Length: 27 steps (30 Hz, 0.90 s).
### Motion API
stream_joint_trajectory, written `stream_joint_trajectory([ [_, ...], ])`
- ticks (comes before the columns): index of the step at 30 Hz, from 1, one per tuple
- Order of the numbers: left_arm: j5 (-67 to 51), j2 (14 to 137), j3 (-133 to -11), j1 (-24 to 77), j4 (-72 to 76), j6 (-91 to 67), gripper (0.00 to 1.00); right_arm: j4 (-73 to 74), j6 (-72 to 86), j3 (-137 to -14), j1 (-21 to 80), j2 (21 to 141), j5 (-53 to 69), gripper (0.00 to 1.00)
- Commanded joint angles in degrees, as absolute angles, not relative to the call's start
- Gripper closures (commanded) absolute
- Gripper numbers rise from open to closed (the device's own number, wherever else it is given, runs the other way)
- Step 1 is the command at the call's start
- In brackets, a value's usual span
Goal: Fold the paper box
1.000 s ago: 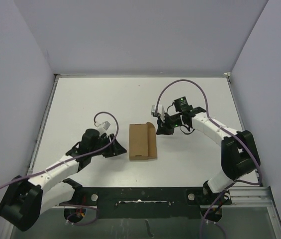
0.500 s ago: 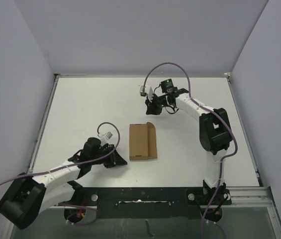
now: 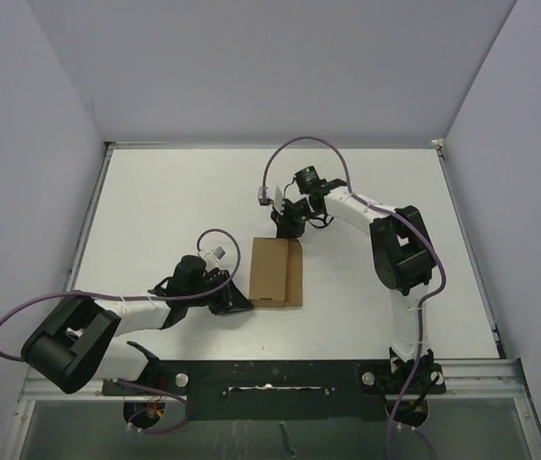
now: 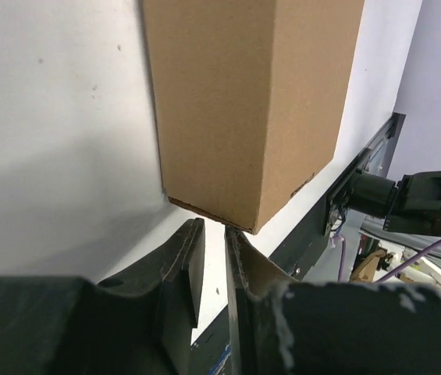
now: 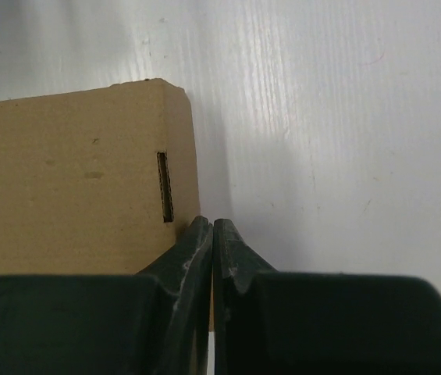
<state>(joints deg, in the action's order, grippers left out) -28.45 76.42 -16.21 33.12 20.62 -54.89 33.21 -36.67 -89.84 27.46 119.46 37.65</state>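
Top external view: on the left, the left arm lies low across the white surface, reaching right so that its end effector sits at the near left corner of the paper box. From the left wrist camera, its two fingers are slightly parted with only a thin slit between them. The white surface shows through that slit and nothing is gripped. The box's bottom corner hangs just above the fingertips, though I cannot tell whether it touches them. The box itself is a brown carton lying flat near the middle of the surface, a little toward the near edge, its long sides running away from the arms. A narrower strip shows along its right side. Further right and beyond it, the right arm bends back over the surface, and its end effector is at the far right corner of the box. This one is clenched, fingers pressed together and empty, beside a small slot cut near the cardboard's edge.
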Motion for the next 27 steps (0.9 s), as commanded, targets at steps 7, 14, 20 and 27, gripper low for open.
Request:
stream_joint_trajectory([
  [7, -27.4, 77.4, -22.9, 27.2, 16.3, -49.1, 0.82, 34.9, -38.7, -82.1, 26.4, 110.4, 35.7, 1.0],
  [14, -30.5, 84.6, -31.2, 23.5, 13.6, -44.5, 0.81, 36.2, -38.9, -73.7, 26.3, 103.6, 33.8, 1.0],
  [20, -33.9, 93.5, -39.8, 21.3, 11.7, -41.5, 0.79, 37.8, -39.2, -67.0, 26.2, 99.5, 32.8, 1.0],
  [27, -36.6, 102.3, -50.7, 20.4, 8.0, -38.5, 0.78, 40.4, -39.9, -62.6, 25.8, 96.1, 32.0, 1.0],
])
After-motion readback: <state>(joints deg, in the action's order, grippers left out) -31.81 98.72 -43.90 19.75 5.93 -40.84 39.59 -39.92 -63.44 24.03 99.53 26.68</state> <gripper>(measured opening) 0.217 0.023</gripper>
